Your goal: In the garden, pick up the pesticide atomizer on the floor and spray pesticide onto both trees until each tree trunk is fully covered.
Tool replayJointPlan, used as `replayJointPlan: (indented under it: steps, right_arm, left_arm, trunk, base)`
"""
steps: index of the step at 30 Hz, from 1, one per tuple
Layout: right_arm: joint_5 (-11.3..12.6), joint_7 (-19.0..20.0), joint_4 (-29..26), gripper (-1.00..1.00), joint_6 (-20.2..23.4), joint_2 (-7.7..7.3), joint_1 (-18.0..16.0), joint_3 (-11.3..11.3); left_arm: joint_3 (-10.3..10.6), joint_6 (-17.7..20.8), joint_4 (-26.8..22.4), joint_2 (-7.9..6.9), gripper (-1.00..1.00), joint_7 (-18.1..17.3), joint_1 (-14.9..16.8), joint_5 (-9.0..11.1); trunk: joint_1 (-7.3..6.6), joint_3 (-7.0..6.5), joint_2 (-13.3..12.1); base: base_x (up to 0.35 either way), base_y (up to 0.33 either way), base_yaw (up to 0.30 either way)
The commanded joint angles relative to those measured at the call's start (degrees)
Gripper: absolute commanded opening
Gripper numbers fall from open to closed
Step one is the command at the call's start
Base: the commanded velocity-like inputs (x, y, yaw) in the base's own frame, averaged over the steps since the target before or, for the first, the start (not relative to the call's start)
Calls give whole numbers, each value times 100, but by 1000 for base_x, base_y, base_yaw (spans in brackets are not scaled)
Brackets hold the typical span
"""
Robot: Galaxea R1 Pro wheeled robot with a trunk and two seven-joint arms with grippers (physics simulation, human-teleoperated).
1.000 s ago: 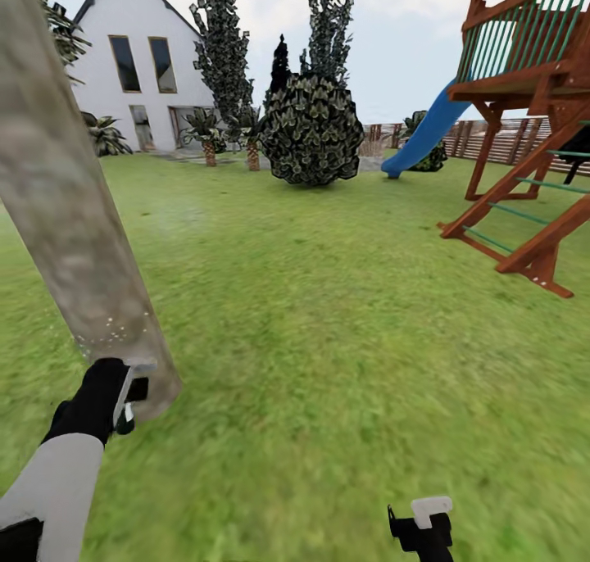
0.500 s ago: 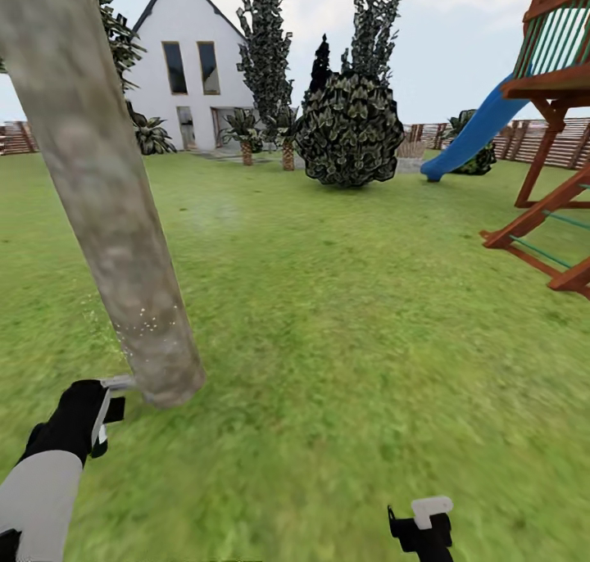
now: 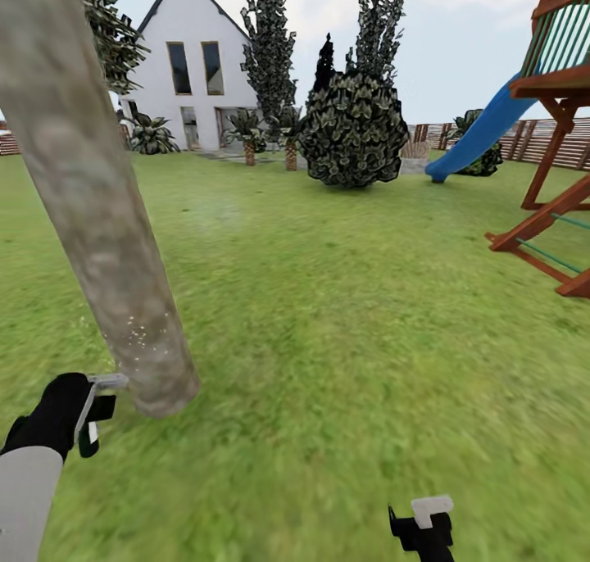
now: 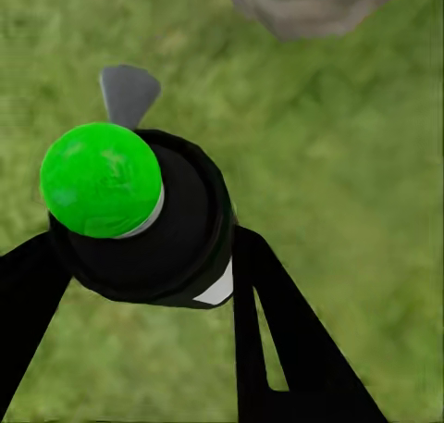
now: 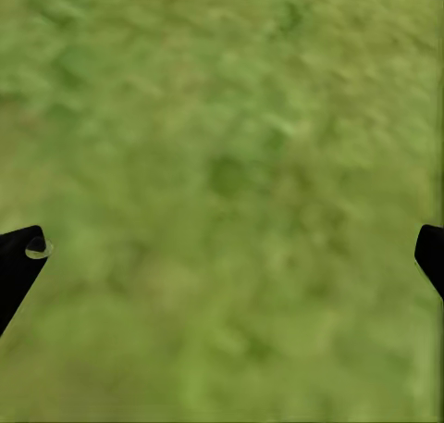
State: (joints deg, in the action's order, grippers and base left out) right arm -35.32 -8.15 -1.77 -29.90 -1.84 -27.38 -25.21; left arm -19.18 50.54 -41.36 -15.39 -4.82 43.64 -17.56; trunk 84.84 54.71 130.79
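Currently the left gripper is clamped on the pesticide atomizer, held low just beside the base of the tree trunk. Wrist view: atomizer sits between the black fingers, dark body, bright green rounded end toward the camera, pale label patch, grey trigger piece sticking out. Head view: the left gripper's grey-white piece points at the trunk, nearly touching; pale speckles on the mottled grey-brown bark just above. Right gripper hangs over bare lawn, fingers spread wide, nothing between them. Farther out: round shrub, white house, blue slide on wooden play frame.
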Motion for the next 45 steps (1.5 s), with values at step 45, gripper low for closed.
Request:
replayJointPlan:
  steps: [45]
  right_arm:
    - [-63, -37, 10, 100, -7, -1, -4, -27]
  left_arm:
    - [-21, 8, -71, 127, -100, -236, -6, 56]
  trunk:
    - [2, 6, 2]
  base:
    - [74, -214, 93]
